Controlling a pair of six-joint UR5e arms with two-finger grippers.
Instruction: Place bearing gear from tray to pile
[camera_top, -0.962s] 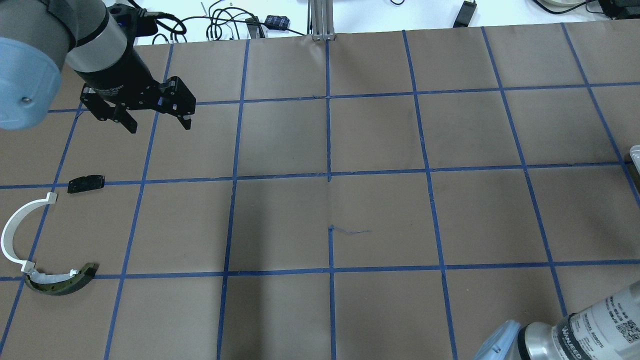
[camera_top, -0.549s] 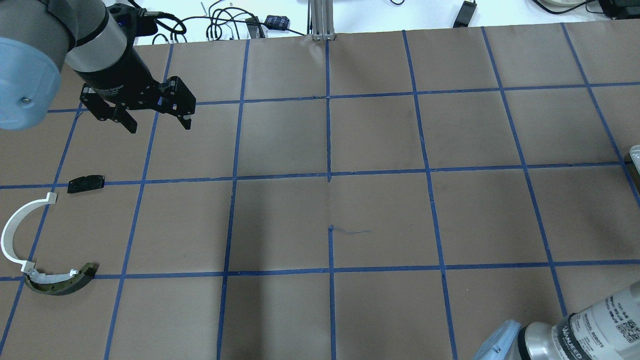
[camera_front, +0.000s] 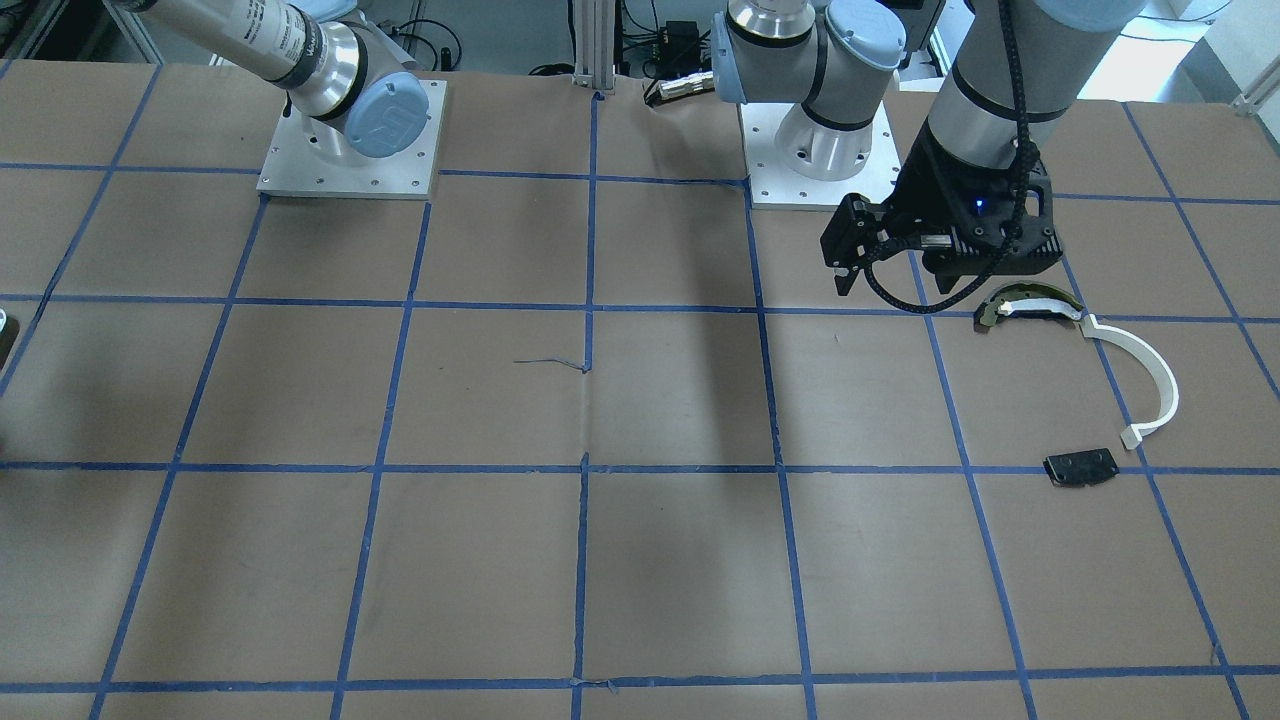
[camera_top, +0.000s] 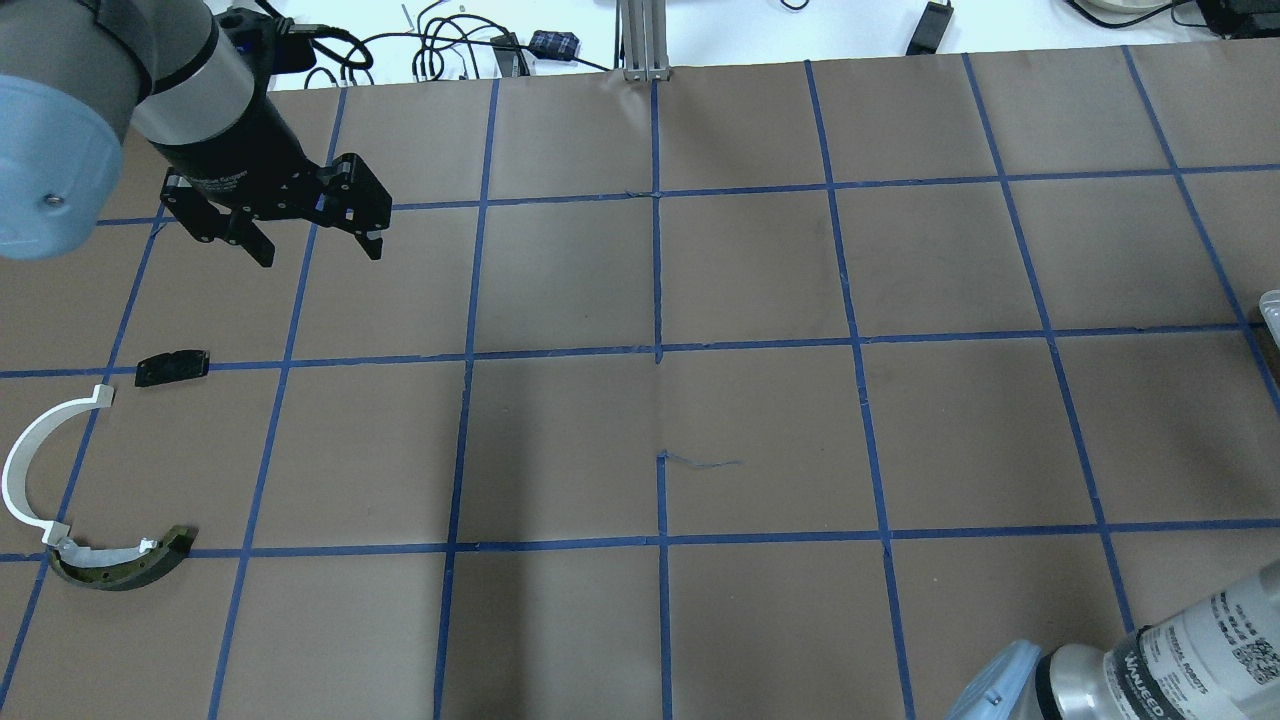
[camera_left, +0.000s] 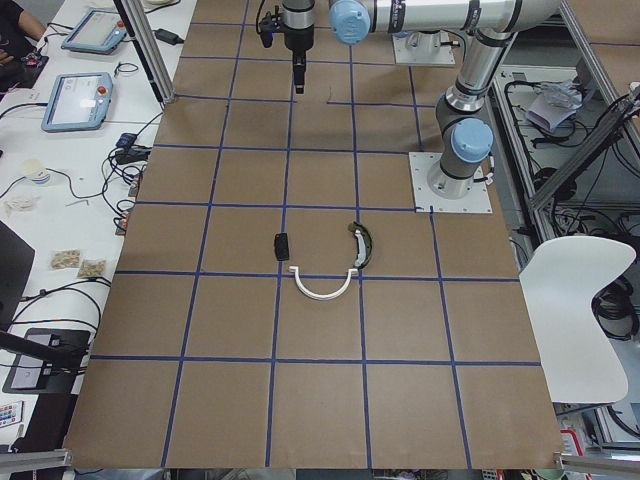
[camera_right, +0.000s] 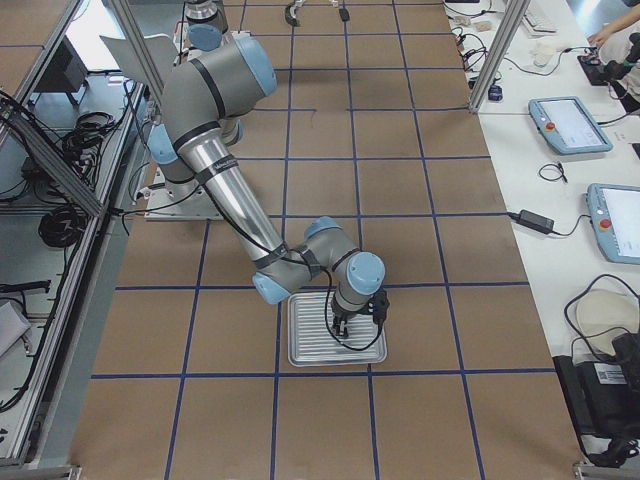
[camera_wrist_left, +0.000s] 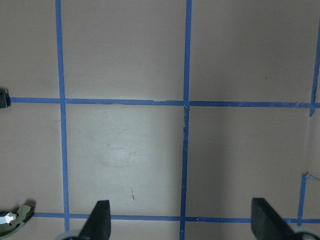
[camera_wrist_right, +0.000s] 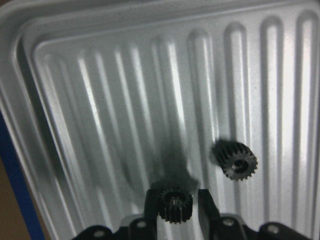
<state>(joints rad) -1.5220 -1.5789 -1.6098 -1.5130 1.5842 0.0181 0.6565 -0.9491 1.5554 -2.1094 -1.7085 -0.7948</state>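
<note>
The pile lies at the table's left end: a white curved arc (camera_top: 25, 465), a dark curved yellowish-edged piece (camera_top: 120, 565) and a flat black plate (camera_top: 172, 367). My left gripper (camera_top: 318, 250) hangs open and empty above the bare table, beyond the pile; its wrist view shows both fingertips (camera_wrist_left: 102, 217) wide apart. My right gripper (camera_wrist_right: 176, 212) is over the ribbed metal tray (camera_wrist_right: 30, 100) and is closing on a small black gear (camera_wrist_right: 175, 201), which casts a shadow on the tray floor. A second black gear (camera_wrist_right: 236, 161) lies loose in the tray.
Brown paper with a blue tape grid covers the table (camera_top: 660, 400). The tray (camera_right: 300, 350) sits at the table's right end, with the right arm (camera_right: 225, 190) bent over it. Cables and pendants lie past the far edge (camera_top: 450, 45).
</note>
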